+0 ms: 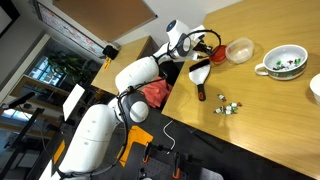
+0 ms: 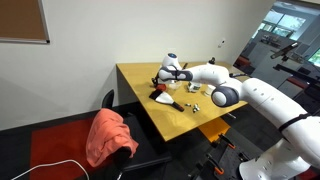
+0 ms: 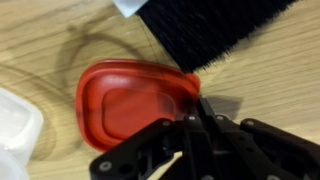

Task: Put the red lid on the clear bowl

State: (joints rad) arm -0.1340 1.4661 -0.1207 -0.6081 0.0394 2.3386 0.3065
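Observation:
In the wrist view the red lid (image 3: 135,105) is a flat red-orange disc just above the wooden table. My gripper (image 3: 196,118) is shut on its right edge. A faint shadow lies on the wood to the lid's upper left, so the lid seems slightly lifted. In an exterior view my gripper (image 1: 207,47) hangs over the table just left of the clear bowl (image 1: 240,50), a small colourless bowl standing upright. The lid shows there as a small red patch (image 1: 213,57) under the gripper. In the exterior view from across the room the gripper (image 2: 166,76) is small and the lid is hard to make out.
A black-bristled brush tool (image 3: 210,30) lies just beyond the lid and also shows in an exterior view (image 1: 200,76). A pale object (image 3: 15,125) sits at the wrist view's left edge. There is a white green-patterned bowl (image 1: 285,63), small pieces (image 1: 228,105), and a red cloth on a chair (image 2: 108,135).

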